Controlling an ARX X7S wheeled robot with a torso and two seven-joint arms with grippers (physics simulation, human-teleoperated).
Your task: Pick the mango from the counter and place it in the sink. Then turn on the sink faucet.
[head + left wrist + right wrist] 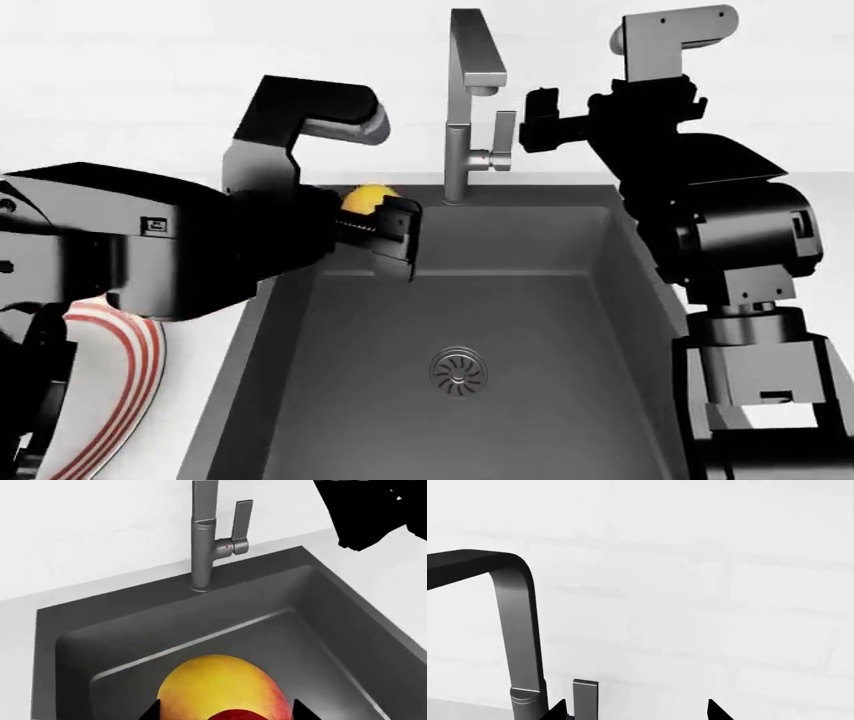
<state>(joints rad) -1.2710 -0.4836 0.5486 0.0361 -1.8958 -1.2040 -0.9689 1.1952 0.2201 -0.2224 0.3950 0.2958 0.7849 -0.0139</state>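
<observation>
I have the small oval yellow-orange mango (223, 690) with its red patch pinched in my left gripper (223, 715), hanging over the big dark grey sink (561, 330), near its back left corner. It looks smooth, round and a bit heavy, so it could slip or roll; a hold across its fat middle feels safest. It is firm, but a hard drop might bruise it.

My right gripper (634, 712) is spread, with the flat lever of the tall steel sink faucet (470, 110) just ahead between its tips. I only see the tips, so I think nothing is touching yet. My left arm hides most of the mango in the head view.
</observation>
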